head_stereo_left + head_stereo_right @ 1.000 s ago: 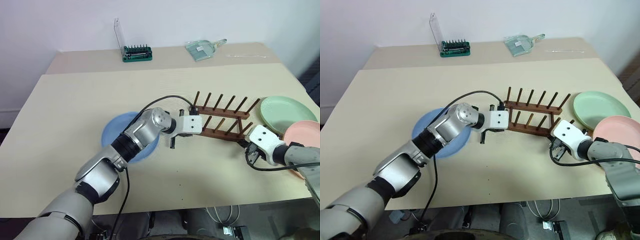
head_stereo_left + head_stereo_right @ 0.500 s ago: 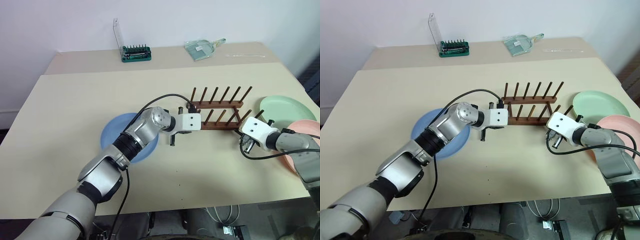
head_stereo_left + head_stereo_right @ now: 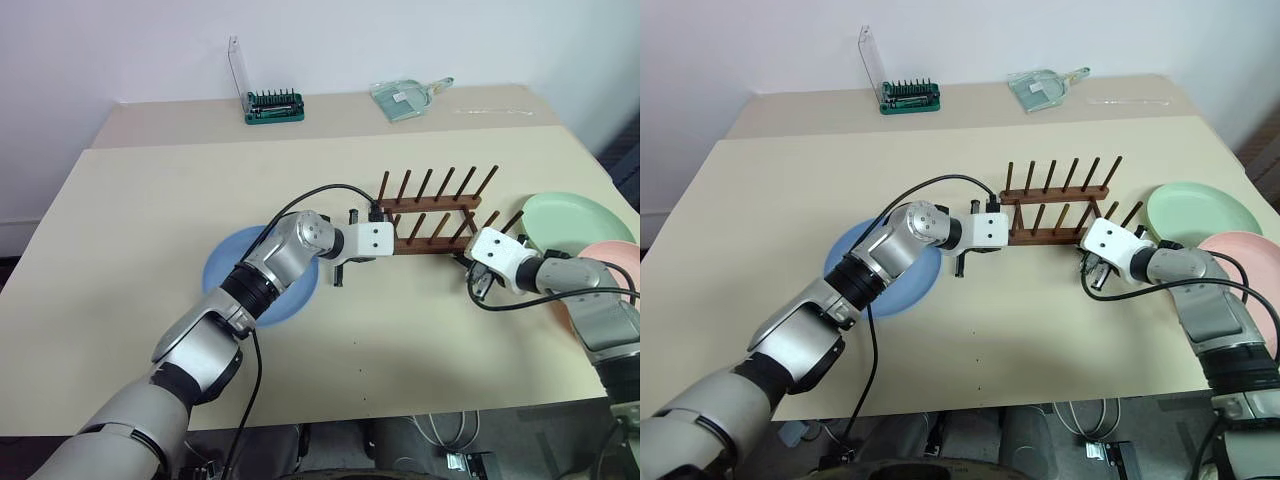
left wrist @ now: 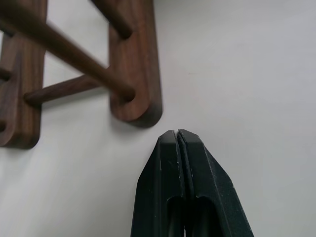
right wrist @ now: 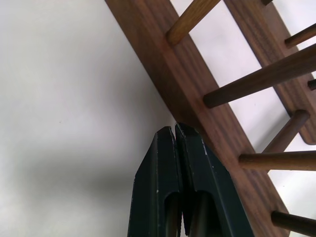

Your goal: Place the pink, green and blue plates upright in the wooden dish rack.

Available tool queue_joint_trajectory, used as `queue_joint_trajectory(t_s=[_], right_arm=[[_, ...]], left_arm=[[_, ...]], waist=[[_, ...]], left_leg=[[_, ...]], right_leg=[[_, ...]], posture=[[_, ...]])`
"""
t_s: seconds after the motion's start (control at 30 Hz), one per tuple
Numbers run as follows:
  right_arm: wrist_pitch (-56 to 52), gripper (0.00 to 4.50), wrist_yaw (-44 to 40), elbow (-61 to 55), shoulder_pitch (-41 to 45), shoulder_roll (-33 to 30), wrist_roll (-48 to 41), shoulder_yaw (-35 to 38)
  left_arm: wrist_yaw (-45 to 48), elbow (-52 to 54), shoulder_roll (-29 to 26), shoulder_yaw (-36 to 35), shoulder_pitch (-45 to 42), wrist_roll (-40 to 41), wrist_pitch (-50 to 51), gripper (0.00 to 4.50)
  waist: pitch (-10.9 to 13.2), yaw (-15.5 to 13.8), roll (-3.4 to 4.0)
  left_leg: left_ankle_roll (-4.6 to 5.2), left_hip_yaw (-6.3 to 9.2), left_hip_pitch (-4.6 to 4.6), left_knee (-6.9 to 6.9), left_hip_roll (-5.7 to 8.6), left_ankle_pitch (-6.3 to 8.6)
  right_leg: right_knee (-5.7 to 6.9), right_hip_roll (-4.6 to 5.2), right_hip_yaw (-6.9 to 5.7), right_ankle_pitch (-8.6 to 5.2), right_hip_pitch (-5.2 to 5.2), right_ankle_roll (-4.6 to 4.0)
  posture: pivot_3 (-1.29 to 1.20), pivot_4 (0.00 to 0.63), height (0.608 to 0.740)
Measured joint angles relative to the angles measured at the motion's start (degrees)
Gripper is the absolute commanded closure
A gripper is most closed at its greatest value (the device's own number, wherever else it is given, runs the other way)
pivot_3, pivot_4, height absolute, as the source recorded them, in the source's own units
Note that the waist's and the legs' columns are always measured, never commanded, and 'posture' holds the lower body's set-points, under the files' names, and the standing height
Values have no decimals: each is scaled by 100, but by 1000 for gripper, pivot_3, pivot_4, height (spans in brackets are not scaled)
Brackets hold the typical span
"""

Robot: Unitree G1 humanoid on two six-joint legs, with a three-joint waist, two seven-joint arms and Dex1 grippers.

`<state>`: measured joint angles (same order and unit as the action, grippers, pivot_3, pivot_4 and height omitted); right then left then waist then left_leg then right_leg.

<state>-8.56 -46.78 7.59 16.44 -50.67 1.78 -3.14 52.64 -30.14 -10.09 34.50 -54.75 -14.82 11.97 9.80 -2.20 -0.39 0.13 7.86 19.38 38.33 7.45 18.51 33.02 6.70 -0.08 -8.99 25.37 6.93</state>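
Dish rack: the wooden dish rack (image 3: 432,212) stands on the tabletop (image 3: 150,220) right of centre, pegs up, no plate in it.
Left gripper: the left gripper (image 4: 176,136) is clenched on nothing, fingers pressed together; its tip sits just short of the rounded end of one base rail at the rack's 9 o'clock end, and whether it touches the wood cannot be told.
Right gripper: the right gripper (image 5: 174,129) is also clenched and empty; its tip lies against or just beside the long edge of a rail near the rack's 4 o'clock corner.
Blue plate: the blue plate (image 3: 228,266) lies flat at 9 o'clock from the rack, partly covered by the left forearm.
Green plate: the green plate (image 3: 570,218) lies flat at 3 o'clock from the rack, close to the tabletop's right edge.
Pink plate: the pink plate (image 3: 612,256) lies flat at about 4 o'clock from the rack, just beside the green one, partly behind the right arm.
Far edge: a green tool holder (image 3: 273,106) with an upright clear lid sits at 11 o'clock from the rack; a clear dustpan (image 3: 405,97) sits at 12 o'clock.
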Motion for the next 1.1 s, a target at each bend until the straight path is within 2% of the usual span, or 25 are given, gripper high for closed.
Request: queue_joint_trajectory(t_s=[0.2,0.27,0.3,0.4,0.47,0.6,0.63,0.67,0.77,0.9,1.0,1.1], right_arm=[[-1112,4444,-459,-1204,-594,-43,-995,812],[-1819,4444,-563,-1878,-817,10,-1786,1356],[-2077,4485,-579,-2127,-856,12,-2088,1594],[-2938,3614,-724,-2734,-1133,-223,-2905,2565],[-3429,2670,-763,-2783,-1207,-404,-3256,3062],[-3896,669,-655,-3043,-1522,-452,-3545,3761],[-3976,144,-640,-3125,-1611,-453,-3595,3869],[-4069,56,-638,-3261,-1826,-453,-3629,4042],[-4321,56,-697,-3671,-2717,-472,-3551,4642],[-4117,56,-884,-3883,-4064,-467,-2925,5374],[-3947,56,-864,-3876,-4409,-353,-2616,5554],[-3707,56,-690,-3873,-4580,-140,-2374,5489]], left_arm=[[719,821,-157,-376,129,550,661,4485],[1226,1420,-352,-757,230,1179,1386,4485],[1408,1630,-447,-935,232,1448,1700,4245],[1978,2024,-933,-1544,51,2301,2732,3231],[2092,2071,-1198,-1903,-90,2617,3129,2163],[2166,1603,-1251,-2561,-361,3180,3092,46],[2219,1501,-1320,-2670,-400,3253,3077,0],[2306,1428,-1403,-2740,-420,3349,3044,0],[2819,1416,-1669,-2908,-335,3734,2907,0],[3264,1573,-1838,-3251,-11,3985,1902,0],[3379,1550,-1823,-3350,58,4031,1327,0],[3370,1511,-1535,-3316,62,4044,956,0]], waist=[[0,13,1],[1,28,4],[1,32,4],[0,9,4],[-1,1,3],[0,-16,3],[-1,-5,3],[-1,8,4],[-2,1,7],[-1,-18,-1],[1,-9,-7],[0,-12,-7]], left_leg=[[1,3,3,0,-1,1],[3,3,2,-1,-5,2],[11,4,4,-1,-5,6],[28,7,2,1,-3,16],[30,7,-3,3,-2,16],[10,13,1,3,-2,5],[3,12,1,1,-2,2],[3,7,0,-1,-4,2],[4,4,2,-3,-2,3],[22,2,-2,-2,-3,14],[30,-3,-2,8,-3,19],[31,-1,-4,9,-4,19]], right_leg=[[4,0,0,0,4,0],[6,-2,1,0,5,-1],[6,-2,1,0,7,-1],[8,-4,0,0,4,-1],[8,-4,0,0,-1,-1],[8,-2,-3,-1,2,-2],[8,-3,-3,-1,2,-2],[7,-2,-2,-1,4,-2],[7,1,-2,-1,7,-1],[-1,2,-2,-3,-2,1],[1,3,0,-1,-7,4],[2,3,0,-8,-13,16]], posture=[[0,150,740],[0,150,740],[0,150,740],[0,150,740],[0,150,740],[0,150,740],[0,150,740],[0,150,740],[0,150,740],[0,150,740],[0,150,740],[0,150,740]])
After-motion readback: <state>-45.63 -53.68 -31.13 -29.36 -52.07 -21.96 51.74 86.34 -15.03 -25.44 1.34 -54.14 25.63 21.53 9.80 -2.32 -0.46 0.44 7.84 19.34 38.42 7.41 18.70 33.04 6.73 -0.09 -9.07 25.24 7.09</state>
